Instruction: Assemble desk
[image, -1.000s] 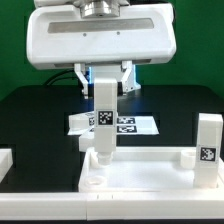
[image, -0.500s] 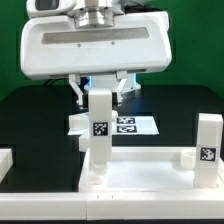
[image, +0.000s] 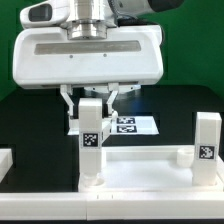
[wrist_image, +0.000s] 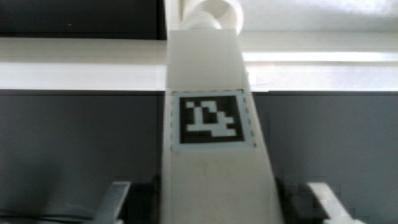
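The desk's big white rimmed panel (image: 140, 170) lies flat at the front of the black table. My gripper (image: 90, 100) is shut on the top of one white square leg (image: 90, 145) with a black-and-white tag. It holds the leg upright over the panel's corner on the exterior view's left. I cannot tell whether the leg's foot sits in the socket. In the wrist view the same leg (wrist_image: 214, 120) fills the middle, with the fingers (wrist_image: 121, 200) on either side of it. A second tagged leg (image: 207, 135) stands upright at the exterior view's right.
The marker board (image: 128, 124) lies flat on the black table behind the leg. A white part (image: 5, 160) shows at the exterior view's left edge. A green wall backs the scene.
The gripper and the leg have moved together toward the exterior view's left and lower in the picture, over the panel's left corner. The panel and the second leg have moved slightly to the left.
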